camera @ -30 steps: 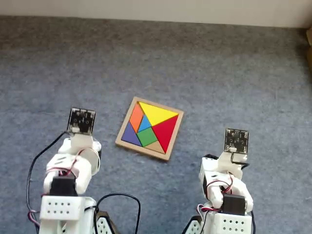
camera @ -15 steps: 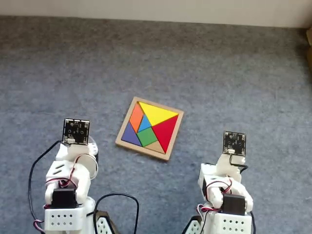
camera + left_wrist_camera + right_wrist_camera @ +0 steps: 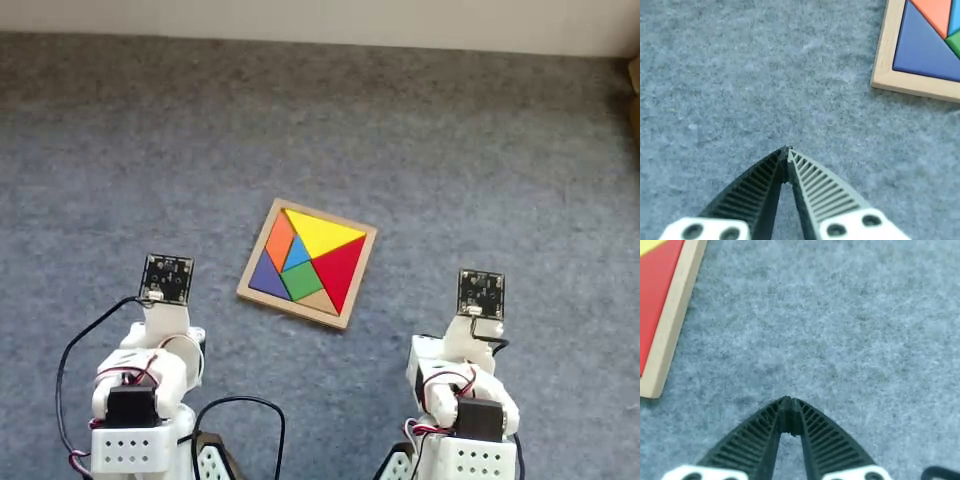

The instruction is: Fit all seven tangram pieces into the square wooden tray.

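The square wooden tray point(image 3: 358, 277) lies tilted in the middle of the grey carpet. Inside it sit a yellow triangle point(image 3: 322, 234), a red triangle point(image 3: 340, 270), an orange piece point(image 3: 279, 243), a light blue triangle point(image 3: 296, 254), a green square point(image 3: 301, 281), a dark blue triangle point(image 3: 267, 278) and a tan triangle point(image 3: 317, 300), all flush. My left gripper point(image 3: 787, 150) is shut and empty over bare carpet, short of the tray's corner point(image 3: 880, 82). My right gripper point(image 3: 788, 401) is shut and empty, beside the tray's edge point(image 3: 670, 330). Both arms are folded back near the front edge, the left arm point(image 3: 150, 360) and the right arm point(image 3: 465, 365).
Grey carpet point(image 3: 480, 150) spreads around the tray on all sides. A pale wall strip point(image 3: 320, 20) runs along the far edge. Black cables point(image 3: 240, 405) loop between the arm bases.
The left arm has drawn back toward its base, away from the tray. The right arm pulled back slightly, then held still. The tray and pieces have not moved.
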Motion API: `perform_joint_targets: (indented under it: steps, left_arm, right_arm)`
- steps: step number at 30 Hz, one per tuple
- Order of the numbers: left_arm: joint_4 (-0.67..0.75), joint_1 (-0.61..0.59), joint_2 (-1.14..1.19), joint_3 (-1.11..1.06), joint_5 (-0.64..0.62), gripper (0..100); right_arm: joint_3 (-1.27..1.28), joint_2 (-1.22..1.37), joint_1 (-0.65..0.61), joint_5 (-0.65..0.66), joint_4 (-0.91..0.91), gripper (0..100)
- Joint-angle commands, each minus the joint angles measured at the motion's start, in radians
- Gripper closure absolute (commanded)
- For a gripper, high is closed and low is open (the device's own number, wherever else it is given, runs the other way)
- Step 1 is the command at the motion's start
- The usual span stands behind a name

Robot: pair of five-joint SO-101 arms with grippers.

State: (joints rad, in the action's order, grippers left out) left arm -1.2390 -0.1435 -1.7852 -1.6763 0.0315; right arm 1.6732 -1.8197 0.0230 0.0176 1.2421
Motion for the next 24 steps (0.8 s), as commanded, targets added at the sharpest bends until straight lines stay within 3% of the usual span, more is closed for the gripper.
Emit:
perform_joint_targets:
  steps: [1, 24]
  left_arm:
    - [-0.040, -0.008, 0.002, -0.019, -0.008, 100]
    - [-0.074, -0.008, -0.007, -0.019, -0.008, 100]
  right_arm:
    - [0.091, -0.015, 0.013, 0.011, 0.007, 99.3]
    - [0.091, -0.015, 0.013, 0.011, 0.007, 99.3]
